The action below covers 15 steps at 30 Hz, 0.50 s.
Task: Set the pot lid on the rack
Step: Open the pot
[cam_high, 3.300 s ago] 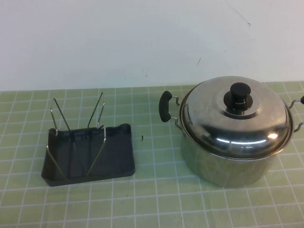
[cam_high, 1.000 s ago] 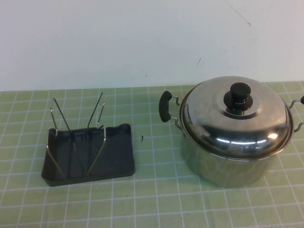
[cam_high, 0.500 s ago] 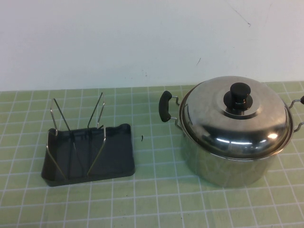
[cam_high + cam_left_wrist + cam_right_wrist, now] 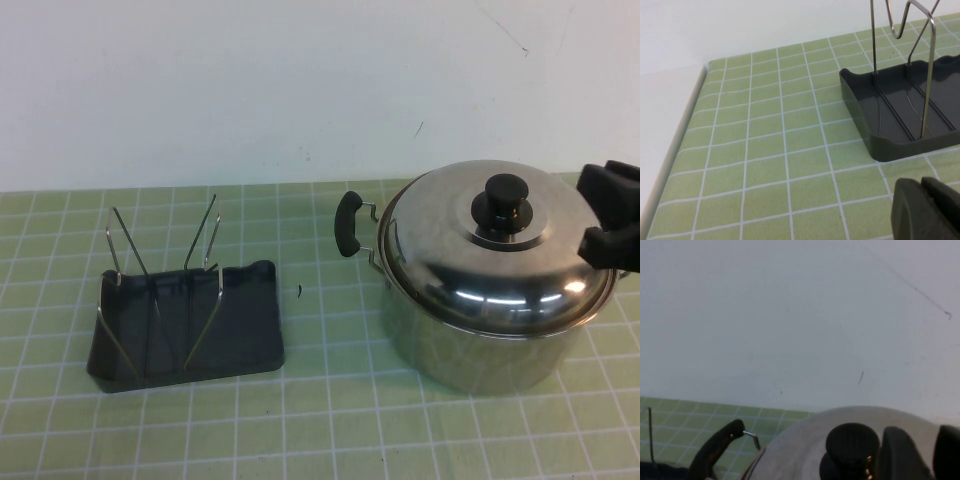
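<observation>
Lid (image 4: 495,245) sits on pot (image 4: 480,340), surface's right side. Right hand (image 4: 610,210) at right edge, just beside lid rim, fingers spread, gripping nothing. Rack (image 4: 185,320) on left side. Left hand (image 4: 925,210) low near rack; grip state: shut, holding nothing.

Steel pot lid (image 4: 497,245) covers pot; rack (image 4: 185,320) stands apart.
</observation>
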Available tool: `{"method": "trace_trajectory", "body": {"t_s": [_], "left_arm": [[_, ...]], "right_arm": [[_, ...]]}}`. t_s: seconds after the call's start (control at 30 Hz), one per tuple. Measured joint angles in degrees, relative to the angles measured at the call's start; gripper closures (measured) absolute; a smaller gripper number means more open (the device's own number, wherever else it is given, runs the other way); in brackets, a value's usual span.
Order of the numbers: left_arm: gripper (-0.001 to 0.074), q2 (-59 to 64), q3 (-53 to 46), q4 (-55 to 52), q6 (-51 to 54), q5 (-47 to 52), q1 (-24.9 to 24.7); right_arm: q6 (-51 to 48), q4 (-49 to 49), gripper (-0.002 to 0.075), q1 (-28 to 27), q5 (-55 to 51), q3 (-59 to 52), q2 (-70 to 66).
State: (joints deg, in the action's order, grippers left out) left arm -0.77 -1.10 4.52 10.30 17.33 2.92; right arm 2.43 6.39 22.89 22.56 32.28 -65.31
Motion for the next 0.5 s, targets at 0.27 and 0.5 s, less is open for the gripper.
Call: {"method": "trace_trajectory", "body": {"t_s": [0.27,0.5], "left_arm": [[0.0738,0.00,0.00,0.00,0.00,0.00,0.00],[0.0738,0.00,0.00,0.00,0.00,0.00,0.00]], "right_arm": [[-2.43,-7.11,0.0237,0.00,5.23,6.06,-13.00],[-7.06,-8.37,0.0200,0.00,15.04,8.14,-23.75]]}}
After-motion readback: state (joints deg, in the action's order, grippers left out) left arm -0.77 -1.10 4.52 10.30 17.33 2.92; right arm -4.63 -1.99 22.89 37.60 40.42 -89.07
